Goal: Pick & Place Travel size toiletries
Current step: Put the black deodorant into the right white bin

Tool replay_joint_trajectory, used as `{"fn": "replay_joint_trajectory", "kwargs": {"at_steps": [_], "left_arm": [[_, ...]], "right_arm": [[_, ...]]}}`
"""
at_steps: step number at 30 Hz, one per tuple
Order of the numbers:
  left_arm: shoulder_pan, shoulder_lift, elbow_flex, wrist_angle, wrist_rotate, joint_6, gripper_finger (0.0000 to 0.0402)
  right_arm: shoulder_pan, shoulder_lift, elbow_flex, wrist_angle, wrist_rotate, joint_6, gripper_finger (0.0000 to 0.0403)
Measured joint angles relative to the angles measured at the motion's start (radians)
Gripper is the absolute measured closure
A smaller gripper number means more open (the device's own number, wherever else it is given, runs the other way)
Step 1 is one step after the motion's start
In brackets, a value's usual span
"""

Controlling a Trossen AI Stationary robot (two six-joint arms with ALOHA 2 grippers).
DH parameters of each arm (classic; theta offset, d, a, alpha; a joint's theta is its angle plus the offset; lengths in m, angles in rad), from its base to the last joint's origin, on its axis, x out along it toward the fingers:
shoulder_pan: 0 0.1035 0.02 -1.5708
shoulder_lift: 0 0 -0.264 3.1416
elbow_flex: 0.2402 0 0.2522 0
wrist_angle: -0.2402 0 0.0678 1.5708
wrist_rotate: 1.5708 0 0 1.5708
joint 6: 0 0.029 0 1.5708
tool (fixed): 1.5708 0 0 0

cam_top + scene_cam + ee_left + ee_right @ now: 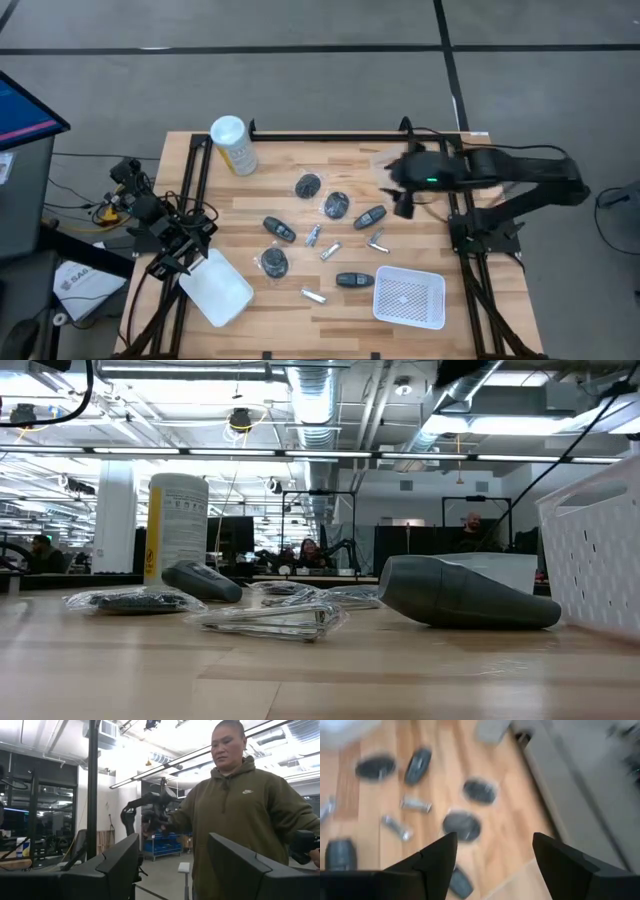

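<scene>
I'm running this in an open-plan lab or workshop: exposed ducts and strip lights overhead, bare concrete floor. Behind the wooden table sit people at monitors, plus another robot arm.

Floor: grey, smooth floor all round the bench, crossed by dark lines, one running along 12 o'clock, another slanting off toward 1 o'clock.
Bench: pale wood planks in a black frame.
Ceiling: open, with silver ducts and long strip lights.
Pillar: white round column at 10 o'clock in the low view.
Person: in an olive hooded top, standing close by.
Screen: blue monitor at 9 o'clock.
</scene>
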Motion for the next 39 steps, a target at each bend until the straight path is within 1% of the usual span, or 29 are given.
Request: {"fn": "replay_joint_trajectory", "kwargs": {"at_steps": [4, 7, 13, 19, 24, 35, 39], "left_arm": [[0.000, 0.000, 0.000, 0.000, 0.000, 0.000, 0.0170], [0.000, 0.000, 0.000, 0.000, 0.000, 0.000, 0.0170], [0.000, 0.000, 0.000, 0.000, 0.000, 0.000, 0.0169], [0.000, 0.000, 0.000, 0.000, 0.000, 0.000, 0.0170], [0.000, 0.000, 0.000, 0.000, 0.000, 0.000, 0.0170], [0.000, 0.000, 0.000, 0.000, 0.000, 0.000, 0.0170], [0.000, 0.000, 0.000, 0.000, 0.000, 0.000, 0.0170]], "right_arm": [[-0.070, 0.136, 0.000, -0.050, -0.134, -0.070, 0.0148], [-0.102, 0.242, 0.000, -0.077, -0.195, -0.145, 0.0148], [-0.129, 0.437, -0.001, -0.121, -0.238, -0.295, 0.0147], [-0.132, 0.584, 0.000, -0.117, -0.246, -0.364, 0.0147], [-0.132, 0.664, 0.000, -0.114, -0.296, -0.373, 0.0147], [-0.141, 0.804, 0.000, -0.044, -0.295, -0.380, 0.0147], [-0.138, 0.806, -0.023, 0.030, -0.295, -0.367, 0.0150]]}}
